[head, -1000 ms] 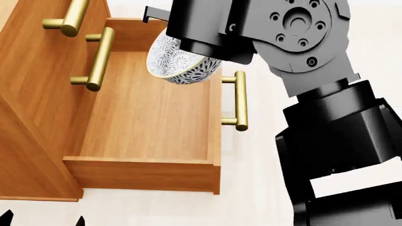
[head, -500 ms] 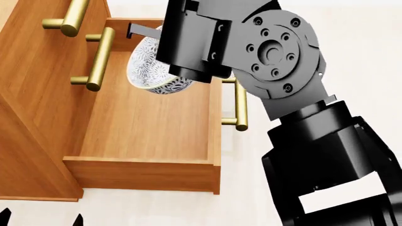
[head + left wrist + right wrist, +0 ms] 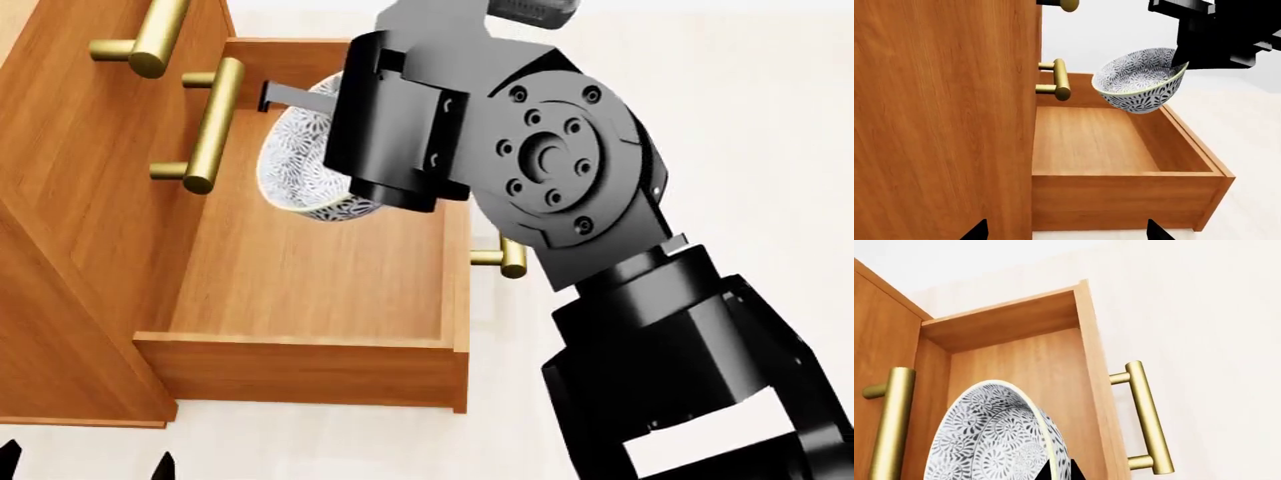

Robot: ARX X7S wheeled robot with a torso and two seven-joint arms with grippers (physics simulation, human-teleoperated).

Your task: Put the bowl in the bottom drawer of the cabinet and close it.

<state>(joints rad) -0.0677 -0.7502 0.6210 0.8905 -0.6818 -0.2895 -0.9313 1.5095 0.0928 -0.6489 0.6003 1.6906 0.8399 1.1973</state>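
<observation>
Although the right arm's black housing hides much of the bowl in the head view, the left wrist view shows the right gripper pinching its rim, holding it tilted in the air above the open bottom drawer. Only the left gripper's fingertips show, spread apart beside the cabinet. Bare drawer floor lies open under the bowl, between the side walls. Fine grey-blue flowers cover the white bowl inside and out.
</observation>
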